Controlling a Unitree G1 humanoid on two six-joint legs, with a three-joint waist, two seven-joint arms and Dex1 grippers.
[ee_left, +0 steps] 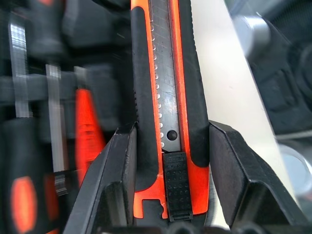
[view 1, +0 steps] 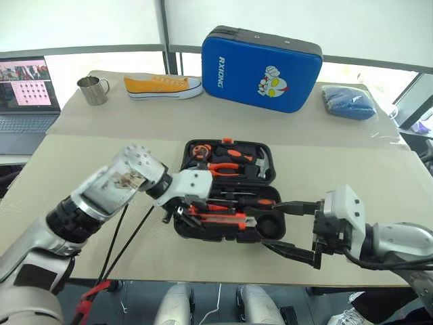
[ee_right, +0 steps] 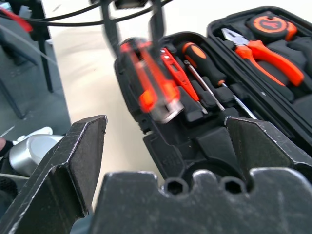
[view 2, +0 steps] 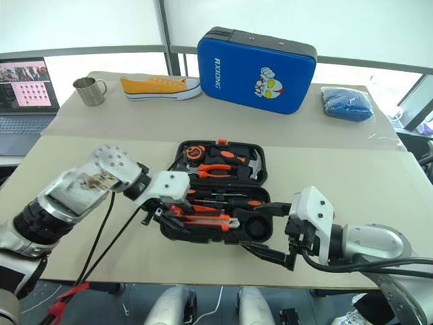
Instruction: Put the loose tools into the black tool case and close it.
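Observation:
The black tool case (view 1: 272, 177) lies open in the middle of the table, its lid flat on the far side. My left gripper (view 1: 177, 211) is shut on the black-and-orange utility knife (ee_left: 168, 97), holding it by its rear end over the case's near row of slots. The knife (view 1: 218, 217) points right, along the case's near edge. A black-and-orange screwdriver (view 1: 254, 201) and a slim orange tester screwdriver (ee_right: 175, 73) lie in slots just behind it. My right gripper (view 1: 272, 225) stands open at the case's near right corner, with nothing between its fingers.
Orange-handled pliers (view 1: 226, 168), a hammer and a tape measure (view 1: 199, 150) sit in the lid half. At the back stand a blue padded case (view 1: 260, 68), a yellow shoe (view 1: 162, 86), a metal mug (view 1: 93, 90) and a blue cloth (view 1: 348, 101). A laptop (view 1: 27, 95) is far left.

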